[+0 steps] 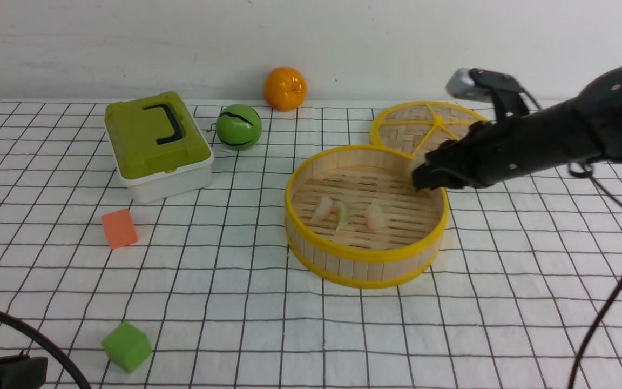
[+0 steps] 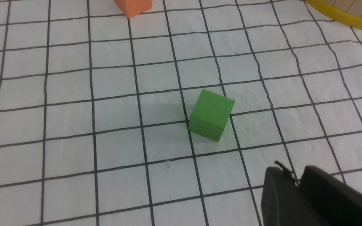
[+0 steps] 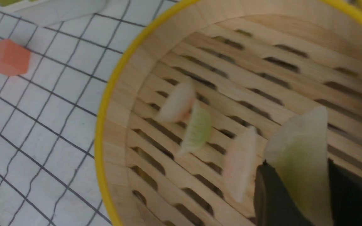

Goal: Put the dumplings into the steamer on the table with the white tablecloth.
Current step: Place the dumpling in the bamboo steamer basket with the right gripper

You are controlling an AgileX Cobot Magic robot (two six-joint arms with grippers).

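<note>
My right fingers (image 1: 424, 175) are clamped on the fourth dumpling (image 3: 300, 157), a pale green one, and hang over the far right rim of the steamer (image 1: 365, 258). The steamer sits right of centre in the front view on the gridded worktop (image 1: 505, 313). Three dumplings (image 1: 342, 216) lie in a loose row on its slats. To finish well, I judge I should carry inward over the bare slats at the right and lower close to the floor. Then I should let go gently, so the piece neither bounces out nor knocks the others. My left fingers (image 2: 295, 194) rest pressed together and empty at lower left, near the green cube (image 2: 211, 115).
</note>
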